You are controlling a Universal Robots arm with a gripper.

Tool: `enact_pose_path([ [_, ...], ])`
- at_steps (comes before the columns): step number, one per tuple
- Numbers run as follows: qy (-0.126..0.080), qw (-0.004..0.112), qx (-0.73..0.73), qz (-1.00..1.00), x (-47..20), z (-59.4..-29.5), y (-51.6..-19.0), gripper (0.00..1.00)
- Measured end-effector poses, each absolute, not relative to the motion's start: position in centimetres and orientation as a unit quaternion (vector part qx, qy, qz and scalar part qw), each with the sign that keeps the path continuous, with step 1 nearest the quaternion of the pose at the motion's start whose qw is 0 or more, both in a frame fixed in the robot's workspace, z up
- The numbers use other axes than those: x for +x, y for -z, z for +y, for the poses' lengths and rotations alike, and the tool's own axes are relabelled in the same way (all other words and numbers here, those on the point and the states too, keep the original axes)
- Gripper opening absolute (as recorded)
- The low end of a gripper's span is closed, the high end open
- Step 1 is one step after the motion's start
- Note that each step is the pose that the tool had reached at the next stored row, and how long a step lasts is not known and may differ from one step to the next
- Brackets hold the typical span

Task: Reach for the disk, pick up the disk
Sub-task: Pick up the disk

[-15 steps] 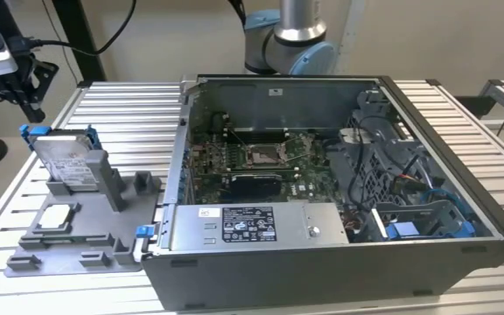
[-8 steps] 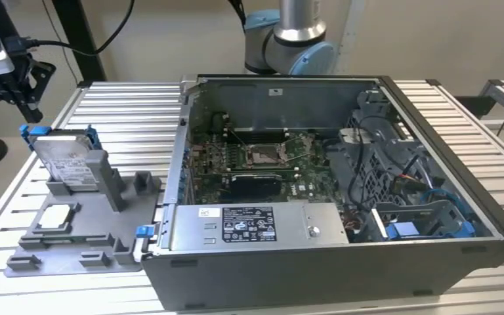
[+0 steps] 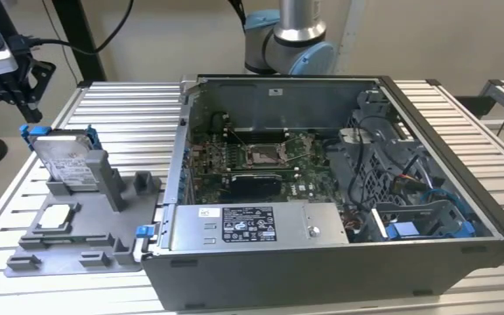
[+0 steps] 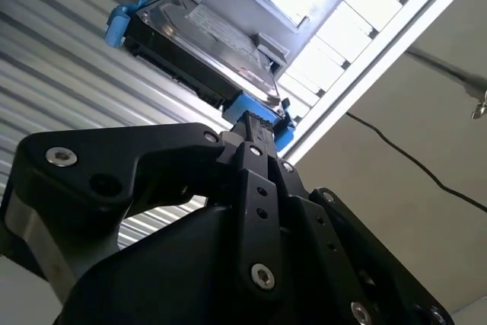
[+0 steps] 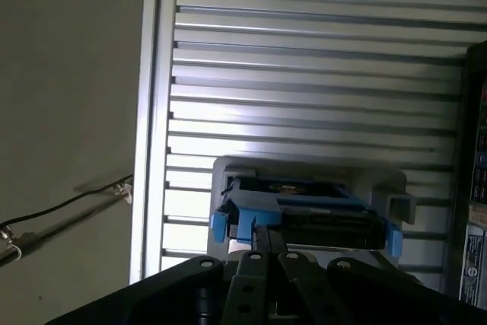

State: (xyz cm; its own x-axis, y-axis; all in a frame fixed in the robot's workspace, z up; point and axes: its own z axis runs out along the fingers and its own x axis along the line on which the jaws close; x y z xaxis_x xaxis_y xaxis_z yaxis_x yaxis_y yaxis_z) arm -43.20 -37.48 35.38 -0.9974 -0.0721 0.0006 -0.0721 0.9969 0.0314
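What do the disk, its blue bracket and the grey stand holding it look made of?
Disk: silver-grey casing with a dull sheen, likely metal; white label, probably paper. Blue bracket: uniform matte colour, moulded tabs, likely plastic. Grey stand: matte, moulded blocks, probably plastic.

My arm's upper part runs off the exterior view's left edge above my gripper (image 3: 26,105). The grey holder (image 3: 86,244) hides the lower end of the disk (image 3: 63,161); its label print is too small to read.
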Motion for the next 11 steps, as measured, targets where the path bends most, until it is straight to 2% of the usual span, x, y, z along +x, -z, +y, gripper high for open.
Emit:
enact_pose_path([
  [11,0.015,0.001,0.07,-0.997,-43.21,-37.48,-35.38,0.0],
])
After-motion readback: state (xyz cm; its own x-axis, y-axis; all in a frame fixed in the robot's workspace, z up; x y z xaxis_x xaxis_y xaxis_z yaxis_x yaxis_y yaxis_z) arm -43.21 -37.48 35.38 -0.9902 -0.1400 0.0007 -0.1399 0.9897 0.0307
